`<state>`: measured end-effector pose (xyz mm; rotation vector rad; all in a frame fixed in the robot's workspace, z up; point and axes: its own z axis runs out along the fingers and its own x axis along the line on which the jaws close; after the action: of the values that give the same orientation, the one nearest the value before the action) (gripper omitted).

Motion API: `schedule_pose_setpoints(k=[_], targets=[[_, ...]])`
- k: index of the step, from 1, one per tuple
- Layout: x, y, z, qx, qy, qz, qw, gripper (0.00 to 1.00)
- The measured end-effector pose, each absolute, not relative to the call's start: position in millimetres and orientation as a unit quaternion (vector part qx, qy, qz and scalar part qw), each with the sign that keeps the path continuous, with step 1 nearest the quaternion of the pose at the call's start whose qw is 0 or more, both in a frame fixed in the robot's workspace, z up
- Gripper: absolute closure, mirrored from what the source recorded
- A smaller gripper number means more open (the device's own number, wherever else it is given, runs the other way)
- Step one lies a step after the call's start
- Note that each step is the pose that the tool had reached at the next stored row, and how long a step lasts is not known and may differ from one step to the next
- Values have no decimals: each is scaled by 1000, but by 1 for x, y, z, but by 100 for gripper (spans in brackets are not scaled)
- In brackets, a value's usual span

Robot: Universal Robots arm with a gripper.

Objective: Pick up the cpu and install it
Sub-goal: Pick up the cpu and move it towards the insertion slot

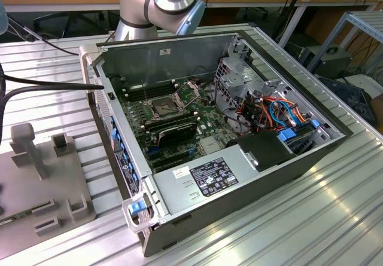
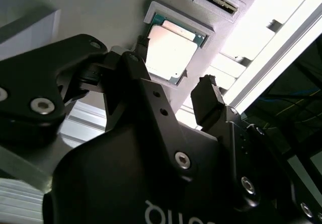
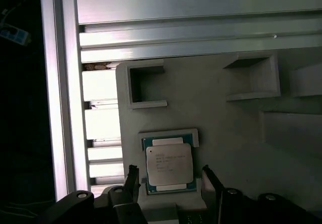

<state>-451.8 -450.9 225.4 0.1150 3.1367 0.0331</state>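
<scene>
The cpu (image 3: 169, 166) is a small square chip with a silver-grey top and a green rim. It lies flat in a shallow nest of the grey fixture plate (image 3: 236, 123). In the second wrist view the cpu (image 2: 171, 53) sits in the same nest. My gripper (image 3: 171, 183) hangs just over it, open, with one black finger (image 3: 132, 181) on each side of the chip and small gaps between. The gripper (image 2: 173, 73) holds nothing.
In the exterior view an open computer case (image 1: 239, 170) lies on the ribbed aluminium table (image 1: 335, 218), with the motherboard socket frame (image 1: 163, 106) raised. The grey fixture plate (image 1: 36, 176) lies at that view's left. The arm (image 1: 161, 3) rises behind the case.
</scene>
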Motion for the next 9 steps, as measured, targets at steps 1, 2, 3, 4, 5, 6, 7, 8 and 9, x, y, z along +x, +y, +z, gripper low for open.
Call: schedule_pose_setpoints(k=[1,2,3,4,5,6,7,8,9], targets=[[-452,-451,224,37,999,10,1,38],[-452,-451,221,37,999,10,1,38],[-452,-451,220,37,999,10,1,38],[-451,-451,218,37,999,10,1,38],[-451,-451,216,37,999,10,1,38],[-451,-451,214,37,999,10,1,38],[-451,-451,212,37,999,10,1,38],[-451,-451,210,37,999,10,1,38],[-451,-451,208,37,999,10,1,38]])
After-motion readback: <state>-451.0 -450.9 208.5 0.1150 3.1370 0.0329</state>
